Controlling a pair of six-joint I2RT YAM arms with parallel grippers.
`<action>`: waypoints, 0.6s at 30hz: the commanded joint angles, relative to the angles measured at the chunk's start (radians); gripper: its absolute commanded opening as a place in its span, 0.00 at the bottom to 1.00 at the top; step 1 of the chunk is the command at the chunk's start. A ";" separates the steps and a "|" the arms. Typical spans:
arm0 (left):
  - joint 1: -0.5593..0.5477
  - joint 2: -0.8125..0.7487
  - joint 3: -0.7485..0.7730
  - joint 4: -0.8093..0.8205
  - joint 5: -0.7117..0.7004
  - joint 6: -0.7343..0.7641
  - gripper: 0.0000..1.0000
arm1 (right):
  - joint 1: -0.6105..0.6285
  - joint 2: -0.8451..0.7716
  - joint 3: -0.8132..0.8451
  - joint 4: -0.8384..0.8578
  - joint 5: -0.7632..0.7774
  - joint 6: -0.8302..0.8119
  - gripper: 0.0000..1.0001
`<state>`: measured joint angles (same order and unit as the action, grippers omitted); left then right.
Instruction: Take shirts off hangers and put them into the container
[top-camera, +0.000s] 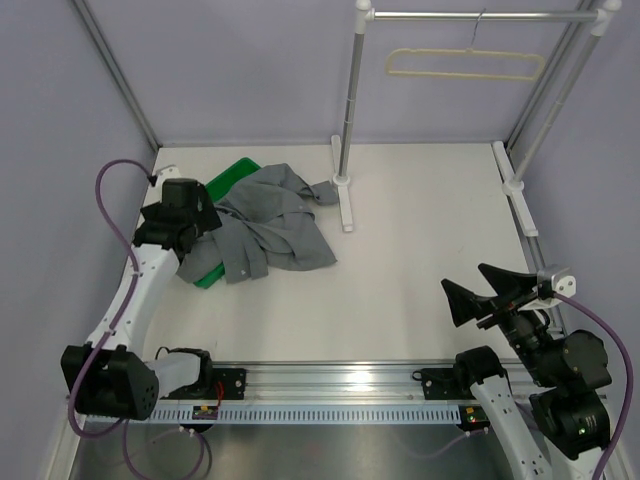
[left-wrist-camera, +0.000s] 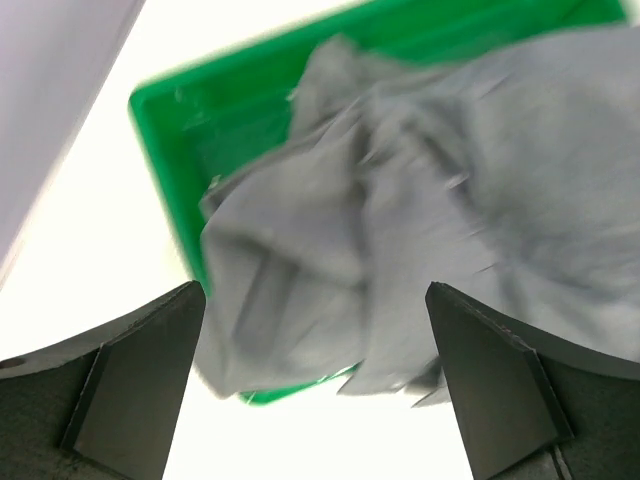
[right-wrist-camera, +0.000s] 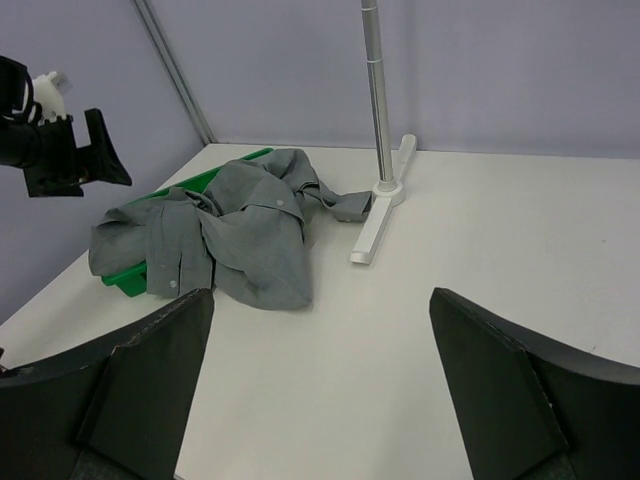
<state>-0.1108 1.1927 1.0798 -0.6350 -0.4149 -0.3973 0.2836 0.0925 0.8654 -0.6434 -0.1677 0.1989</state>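
Observation:
The grey shirt (top-camera: 270, 225) lies crumpled across the green container (top-camera: 232, 176), spilling over its right rim onto the table. One sleeve reaches toward the rail post's foot. My left gripper (top-camera: 212, 216) hovers open at the shirt's left edge, with nothing between its fingers. In the left wrist view the shirt (left-wrist-camera: 420, 180) covers most of the container (left-wrist-camera: 190, 120), and the left gripper (left-wrist-camera: 315, 300) stands open above them. The cream hanger (top-camera: 465, 63) hangs bare on the rail at the back right. My right gripper (top-camera: 478, 288) is open and empty at the near right, far from the shirt (right-wrist-camera: 240, 230) and the container (right-wrist-camera: 125, 280).
A silver rail (top-camera: 480, 15) on posts stands at the back right. Its left post (top-camera: 348, 100) has a white foot (top-camera: 346, 205) on the table beside the shirt's sleeve. Lilac walls enclose the table on three sides.

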 joint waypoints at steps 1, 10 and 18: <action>0.042 -0.059 -0.121 -0.014 0.025 -0.066 0.99 | 0.012 -0.016 -0.012 0.047 -0.047 0.020 1.00; 0.171 -0.059 -0.224 0.061 0.140 -0.106 0.91 | 0.014 -0.048 -0.019 0.042 -0.062 0.022 1.00; 0.192 0.099 -0.123 0.092 0.209 -0.087 0.38 | 0.025 -0.065 -0.020 0.039 -0.052 0.013 0.99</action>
<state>0.0772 1.2659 0.8795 -0.6014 -0.2577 -0.4862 0.2893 0.0391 0.8478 -0.6254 -0.2043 0.2138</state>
